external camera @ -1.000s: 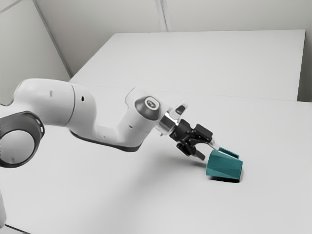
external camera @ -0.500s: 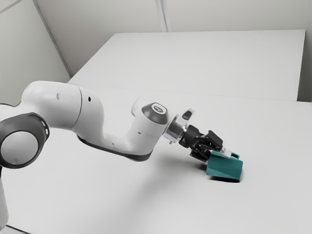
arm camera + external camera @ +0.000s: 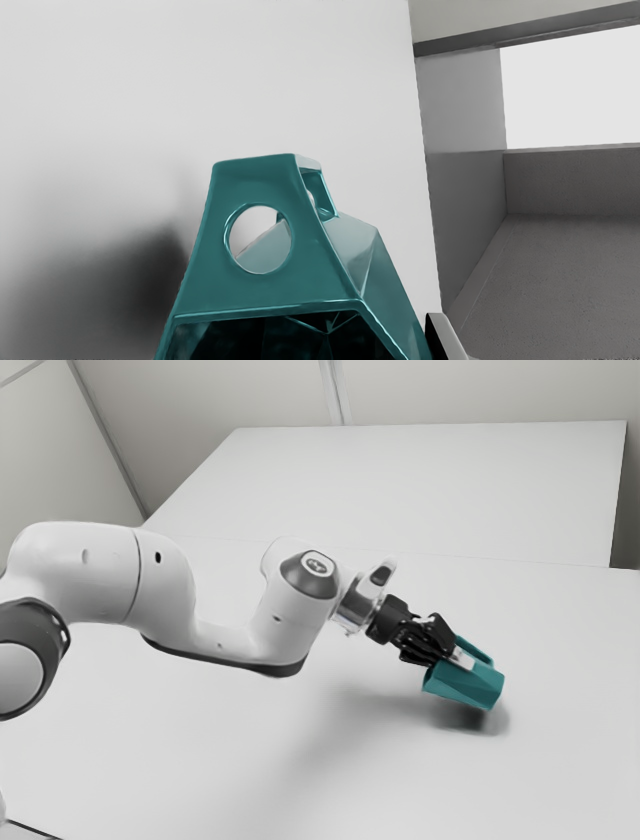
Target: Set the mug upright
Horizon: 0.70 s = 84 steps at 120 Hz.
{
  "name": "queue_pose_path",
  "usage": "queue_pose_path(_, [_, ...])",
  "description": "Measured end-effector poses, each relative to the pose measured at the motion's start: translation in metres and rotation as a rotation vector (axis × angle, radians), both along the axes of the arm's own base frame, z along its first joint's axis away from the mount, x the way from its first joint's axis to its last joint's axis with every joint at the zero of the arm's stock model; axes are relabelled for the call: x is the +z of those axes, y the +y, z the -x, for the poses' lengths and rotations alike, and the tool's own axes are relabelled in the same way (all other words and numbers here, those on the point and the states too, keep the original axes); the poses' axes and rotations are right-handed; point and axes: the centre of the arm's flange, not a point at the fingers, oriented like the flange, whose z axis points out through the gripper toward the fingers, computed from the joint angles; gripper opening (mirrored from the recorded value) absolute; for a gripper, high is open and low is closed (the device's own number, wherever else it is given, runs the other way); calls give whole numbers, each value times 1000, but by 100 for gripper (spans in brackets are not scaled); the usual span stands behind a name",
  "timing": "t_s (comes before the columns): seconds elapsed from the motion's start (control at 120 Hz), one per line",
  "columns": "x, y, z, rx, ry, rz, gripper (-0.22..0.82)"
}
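Mug point(image 3: 466, 686) was held in the hand point(image 3: 452, 657), on its side and tilted, above the tabletop point(image 3: 300, 760). Its base pointed toward the exterior view's right and somewhat downward; open mouth faced the hand. Handle point(image 3: 479, 649) was on the upper side. Dark shadow point(image 3: 482, 721) lay on the tabletop beneath the mug. Wrist view: one finger point(image 3: 446, 336) was against the mug's outer wall; the mouth's rim point(image 3: 270, 308) and dark interior were visible. Mug was not upright.
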Motion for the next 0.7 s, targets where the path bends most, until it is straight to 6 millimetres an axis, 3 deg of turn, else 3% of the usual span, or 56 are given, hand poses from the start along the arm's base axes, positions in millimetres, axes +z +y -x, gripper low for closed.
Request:
queue_pose_path(0.167, [57, 27, 11, -17, -123, -89, -13])
queue_pose_path(0.3, [100, 83, 0, -82, -246, -325, -14])
queue_pose_path(0.5, [128, 167, -17, -121, -251, -642, -13])
queue_pose_path(0.7, [131, 233, -16, -76, -188, -839, -13])
